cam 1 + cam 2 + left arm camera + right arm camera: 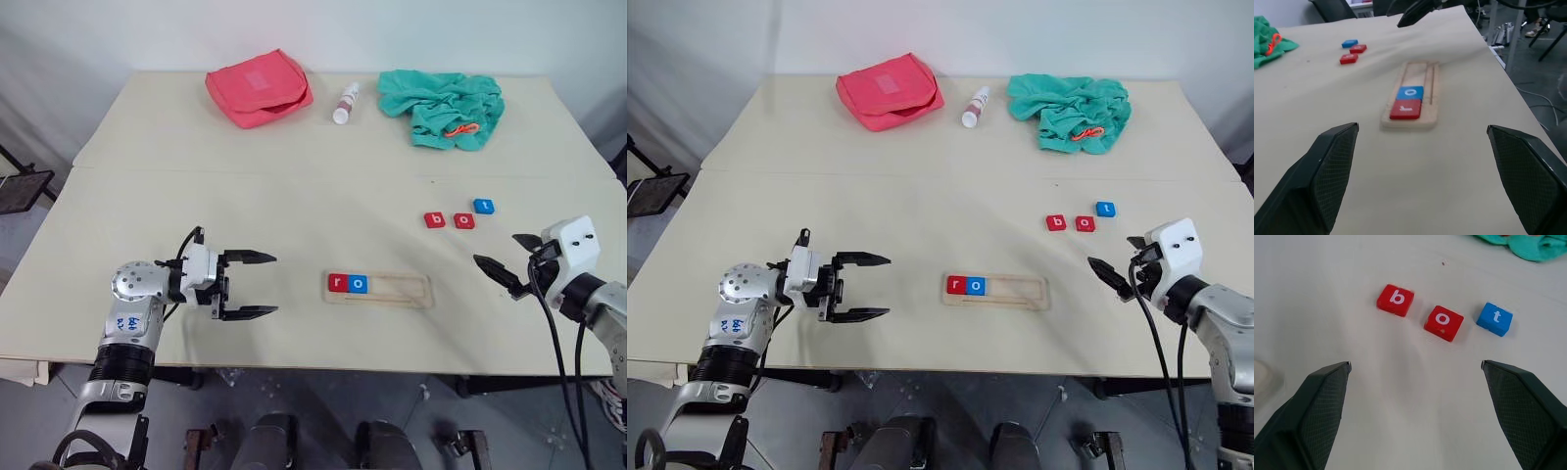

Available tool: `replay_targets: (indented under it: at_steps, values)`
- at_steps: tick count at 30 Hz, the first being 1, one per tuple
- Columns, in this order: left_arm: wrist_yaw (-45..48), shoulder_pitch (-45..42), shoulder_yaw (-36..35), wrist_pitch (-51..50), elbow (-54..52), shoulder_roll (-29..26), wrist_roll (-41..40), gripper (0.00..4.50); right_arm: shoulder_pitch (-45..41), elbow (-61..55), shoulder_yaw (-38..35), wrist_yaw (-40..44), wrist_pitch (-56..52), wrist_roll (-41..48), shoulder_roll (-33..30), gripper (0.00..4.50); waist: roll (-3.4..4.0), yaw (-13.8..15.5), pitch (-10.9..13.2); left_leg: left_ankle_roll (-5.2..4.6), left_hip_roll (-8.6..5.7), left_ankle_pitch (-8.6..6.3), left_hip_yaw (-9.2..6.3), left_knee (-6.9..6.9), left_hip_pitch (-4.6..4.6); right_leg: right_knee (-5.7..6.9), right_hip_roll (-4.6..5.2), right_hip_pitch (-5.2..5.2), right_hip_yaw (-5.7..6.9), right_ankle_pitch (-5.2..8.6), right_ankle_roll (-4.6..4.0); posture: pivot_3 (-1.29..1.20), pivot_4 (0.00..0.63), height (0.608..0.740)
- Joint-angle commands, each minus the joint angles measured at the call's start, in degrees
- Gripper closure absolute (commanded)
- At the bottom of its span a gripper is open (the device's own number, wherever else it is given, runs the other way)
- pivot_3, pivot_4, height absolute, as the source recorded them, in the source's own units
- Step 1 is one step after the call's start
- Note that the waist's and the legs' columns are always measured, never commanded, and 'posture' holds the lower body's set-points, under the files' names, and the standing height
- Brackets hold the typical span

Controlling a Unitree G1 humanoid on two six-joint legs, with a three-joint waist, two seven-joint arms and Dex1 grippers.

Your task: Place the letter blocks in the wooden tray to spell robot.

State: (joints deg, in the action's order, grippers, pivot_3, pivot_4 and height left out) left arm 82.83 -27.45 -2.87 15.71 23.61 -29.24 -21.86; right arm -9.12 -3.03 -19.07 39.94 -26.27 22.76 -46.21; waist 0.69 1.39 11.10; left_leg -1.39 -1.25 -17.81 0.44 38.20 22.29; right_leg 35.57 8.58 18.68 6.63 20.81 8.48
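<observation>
While its long axis runs across the table (147, 196) from one arm's side to the other, the wooden tray (402, 291) lies flat between the two grippers, one short end turned toward each. A red r block (338, 283) and a blue o block (359, 284) sit side by side, touching, in the tray's end nearer the left gripper (257, 285); the rest of the groove is bare. That gripper points level along the tray's length with its jaws spread wide and holding nothing, apart from the tray's near end. Beyond the tray's other end, a red b block (1395, 300), a red o block (1444, 323) and a blue t block (1494, 318) lie in a loose row on the table, just ahead of the right gripper (506, 258), whose jaws likewise stand wide and hold nothing. Well beyond both grippers, along the table's far edge, lie a pink pouch (259, 87), a small white bottle (345, 103) and a crumpled green cloth (443, 108).
</observation>
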Motion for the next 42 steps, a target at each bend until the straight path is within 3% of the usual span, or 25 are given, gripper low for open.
replay_targets:
  at_steps: [1, 28, 36, 42]
  values:
    - [1.74, -0.66, -0.91, 3.59, 0.91, 1.54, -2.35, 0.03, -1.28, -0.73, -0.20, 0.74, -1.96, 0.33, -1.41, 0.00, -0.01, 0.02, -0.01, 0.00, 0.01, 0.00, -0.01, 0.00, 0.00, 0.00, 0.00, 0.00, 0.01, 0.00, 0.00, 0.00, 0.150, 0.740]
    - [0.03, -2.43, -1.14, 4.63, 1.79, 3.20, -2.68, 0.03, -4.58, -0.26, 0.09, 0.22, -2.61, 0.13, 0.35, 0.00, -0.01, -0.06, 0.00, 0.00, 0.02, 0.00, -0.02, 0.00, 0.00, 0.02, 0.00, 0.01, 0.01, 0.00, 0.00, 0.00, 0.150, 0.740]
    - [-0.60, -2.88, -0.76, 4.72, 1.58, 4.22, -2.55, 0.03, -15.65, 2.38, 6.40, -7.29, -9.77, -1.17, 8.47, 0.00, -0.02, -0.37, -0.01, 0.01, 0.04, 0.00, -0.01, -0.02, 0.00, 0.04, -0.02, 0.08, 0.01, 0.00, 0.00, 0.00, 0.150, 0.740]
    - [-1.56, -2.53, -0.56, 4.51, 0.40, 4.94, -2.52, 0.03, -24.42, 14.37, 12.12, -10.18, -4.74, -6.35, 15.04, 0.00, -0.02, -1.25, -0.01, 0.01, 0.01, 0.01, -0.08, -0.04, 0.02, 0.21, 0.00, 0.17, 0.02, 0.00, 0.00, 0.00, 0.150, 0.740]
